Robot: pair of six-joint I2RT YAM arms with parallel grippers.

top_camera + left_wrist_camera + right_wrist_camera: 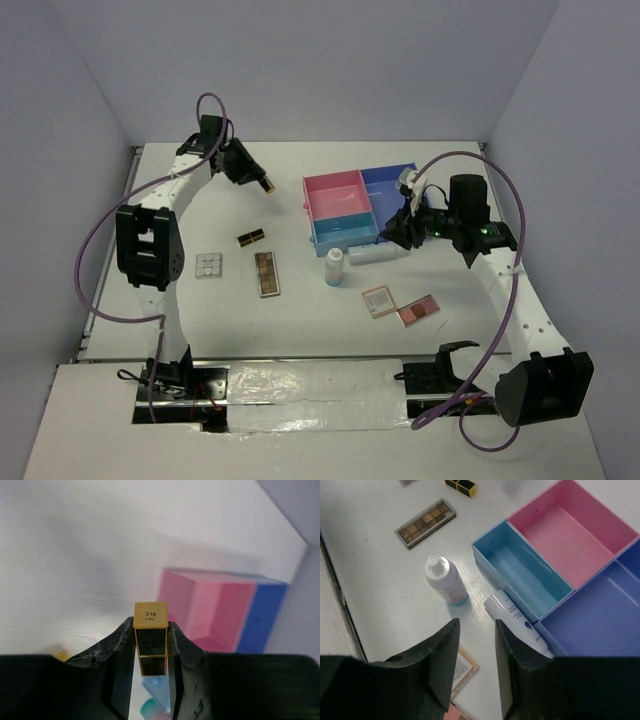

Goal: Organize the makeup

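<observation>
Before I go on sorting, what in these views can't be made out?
- Left wrist: the small print under "01B" on the black-and-gold rectangular lipstick case is too small; its lower end is buried in the left claw.
- Right wrist: the pink-edged square compact is mostly covered by the right claw and cut by the bottom edge.
- Right wrist: the label on the lying white bottle is too small to read.

In the left wrist view the black-gold lipstick shows only its cap and upper body. The rest sinks between the jaws, and the print under "01B" is too small to read. Below it a teal-and-white smear is too blurred to name. In the right wrist view the lying white tube loses one end behind a finger (the square compact likewise), and the top edge cuts another black-gold piece.
</observation>
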